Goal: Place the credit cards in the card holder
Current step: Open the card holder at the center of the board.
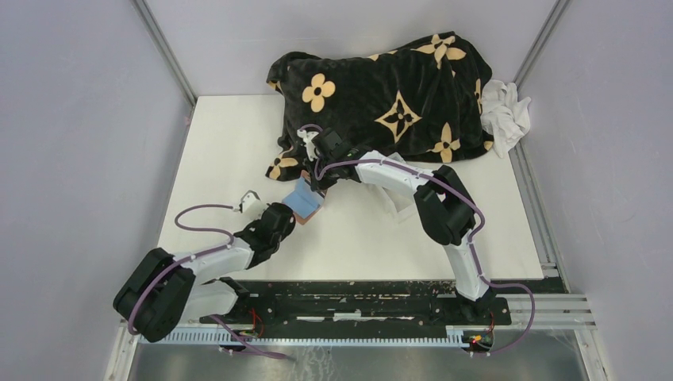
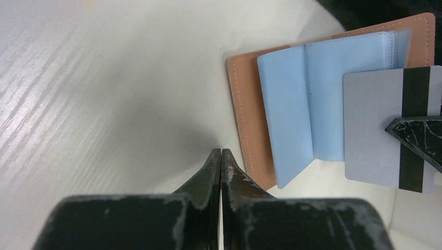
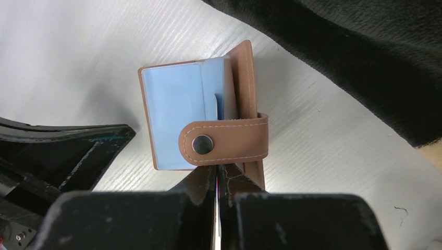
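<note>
Tan leather card holder [image 1: 305, 200] lay open about the middle of the white tabletop [image 1: 238, 143], just near of the edge of a black blanket [image 1: 397, 87] and between the tips of the two arms. Its inside showed pale blue leaves [image 2: 292, 104], one of them lifted like a page. Whether any card already sat inside them could not be told. Its strap [image 3: 229, 140], carrying a metal snap [image 3: 202, 144], lay unfastened across the open holder in the right wrist view.

One grey-silver card [image 2: 375, 125] with a black stripe was at the holder's right side. It overlapped the blue leaves and reached past the holder's edge over the tabletop. The right fingers [image 3: 217, 174] were clenched on that card, and one black tip lay across its stripe in the left wrist view. From their own camera the card showed only edge-on, as a thin line between them, with the tips just beneath the strap.

The left fingers [image 2: 220, 159] were pressed together with nothing between them. Their tips were just beside the holder's near left stitched edge, and whether they touched it could not be told.

Farther out, the blanket, patterned with tan flowers, was heaped over the far right of the tabletop. A white cloth [image 1: 505, 111] lay crumpled against its right end.
</note>
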You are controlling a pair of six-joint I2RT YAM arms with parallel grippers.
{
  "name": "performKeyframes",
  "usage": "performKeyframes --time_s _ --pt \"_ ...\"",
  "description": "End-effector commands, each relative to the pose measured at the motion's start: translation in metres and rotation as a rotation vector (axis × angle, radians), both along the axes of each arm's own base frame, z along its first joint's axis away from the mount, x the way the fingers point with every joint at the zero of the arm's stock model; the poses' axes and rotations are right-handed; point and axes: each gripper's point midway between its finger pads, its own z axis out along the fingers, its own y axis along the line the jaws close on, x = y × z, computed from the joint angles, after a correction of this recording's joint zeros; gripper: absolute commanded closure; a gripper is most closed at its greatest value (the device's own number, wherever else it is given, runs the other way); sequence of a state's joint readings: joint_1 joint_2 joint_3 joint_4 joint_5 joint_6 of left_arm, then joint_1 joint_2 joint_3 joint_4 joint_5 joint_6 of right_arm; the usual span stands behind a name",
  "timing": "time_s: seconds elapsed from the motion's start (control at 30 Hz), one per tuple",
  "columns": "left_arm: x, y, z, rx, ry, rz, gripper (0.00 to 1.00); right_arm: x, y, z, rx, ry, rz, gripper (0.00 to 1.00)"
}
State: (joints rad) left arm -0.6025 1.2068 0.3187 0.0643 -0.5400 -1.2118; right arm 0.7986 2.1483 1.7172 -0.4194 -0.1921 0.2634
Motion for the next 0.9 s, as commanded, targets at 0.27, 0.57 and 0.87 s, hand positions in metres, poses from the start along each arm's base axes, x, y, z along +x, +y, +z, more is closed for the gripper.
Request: performKeyframes --time_s 0.27,0.57,0.87 --pt "0.009 -0.003 0.047 -0.016 -0.106 -0.021 0.96 0.008 0.0 -0.005 -0.011 -0.041 -0.029 0.99" --pt "0.027 -0.023 0.064 -0.076 -0.16 -0.05 0.95 0.009 -0.001 -0.002 -0.013 -0.05 -0.031 0.99" --pt "0.036 -0.031 0.077 -0.084 -0.184 -0.058 0.95 0.009 -0.001 -0.001 -0.01 -0.057 -0.035 0.99"
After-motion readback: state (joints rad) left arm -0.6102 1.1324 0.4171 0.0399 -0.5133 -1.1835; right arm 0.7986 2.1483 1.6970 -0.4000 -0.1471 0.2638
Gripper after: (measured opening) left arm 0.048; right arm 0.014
